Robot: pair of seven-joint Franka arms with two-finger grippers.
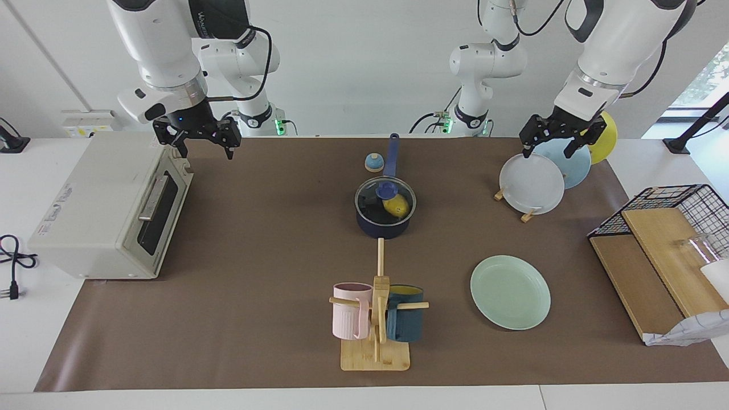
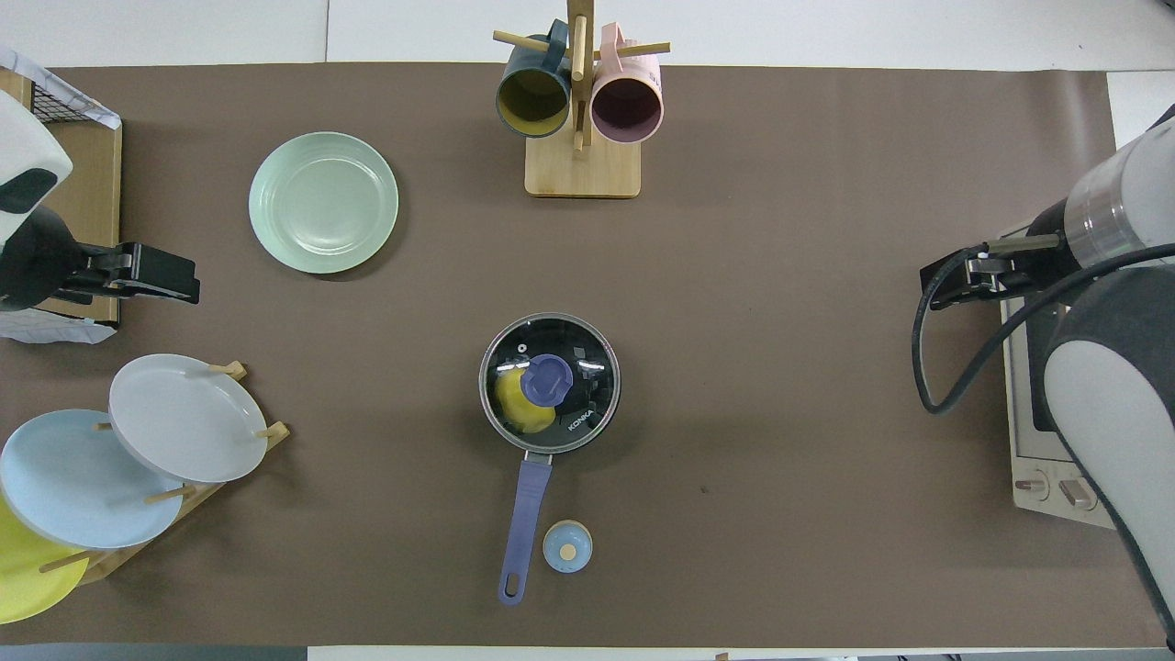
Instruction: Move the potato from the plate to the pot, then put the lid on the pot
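Toaster oven, mug rack, bell.

Bright, even light all over my counter, no dim corners. Shadows fall soft and short: a faint one hugs the pot, another sits beside the green plate. White glints streak the glass lid, yet the potato shows through it clearly. Daylight glows in a window at my left arm's end. Both views are sharp in the middle; in the overhead view my right arm looms large and soft-edged.
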